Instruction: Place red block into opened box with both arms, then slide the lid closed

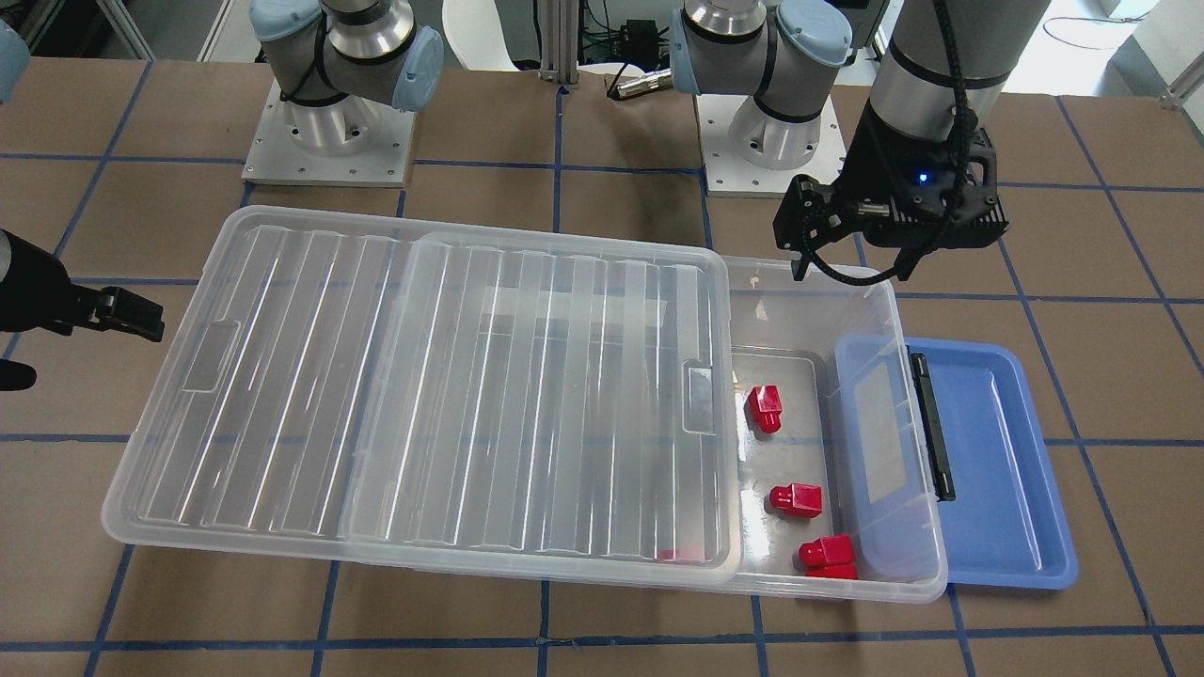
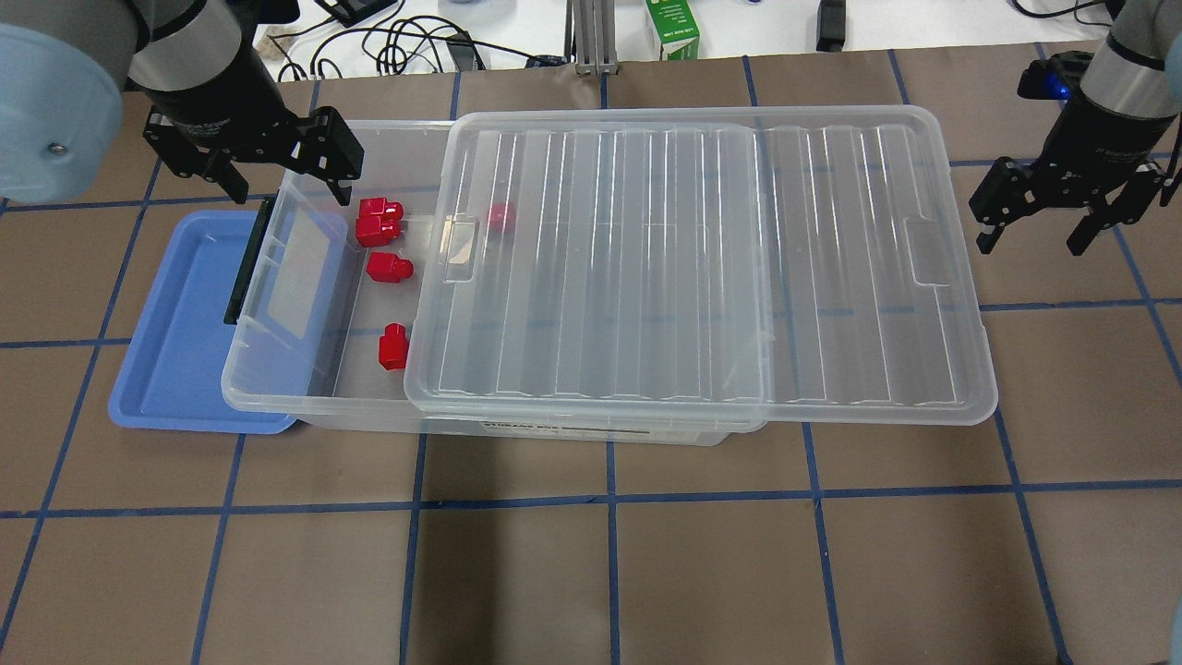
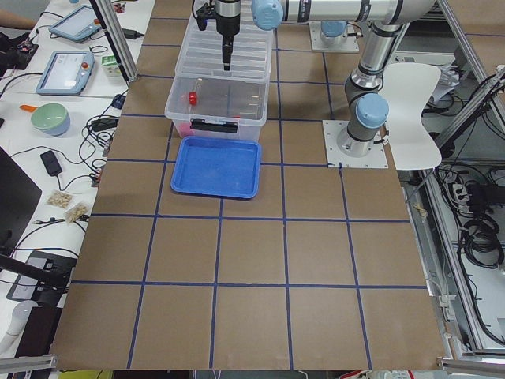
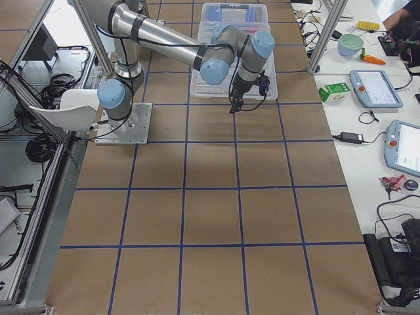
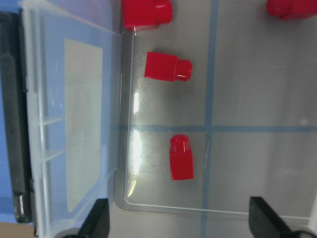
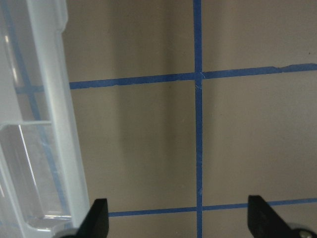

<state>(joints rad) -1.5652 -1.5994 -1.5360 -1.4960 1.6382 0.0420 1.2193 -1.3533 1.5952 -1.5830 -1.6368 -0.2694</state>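
— Brown tabletop [image 2: 609, 573]. Where's the red block [image 2: 393, 346]?
— Inside the box [image 2: 314, 406], under the left pincer [image 2: 291, 189], spread wide, empty. Other red blocks [image 2: 389, 268] nearby. Lid [image 2: 693, 268] partly across; right pincer [image 2: 1032, 242] wide beyond it.

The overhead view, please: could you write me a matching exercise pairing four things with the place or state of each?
Things:
1. lid
2. blue tray
3. left gripper
4. right gripper

Places:
A. open, over the table past the lid's overhanging end
B. covering all but one end of the box
C. open, over the box's uncovered end
D. partly overlapped by the box's latch end

Pairs: 1-B, 2-D, 3-C, 4-A
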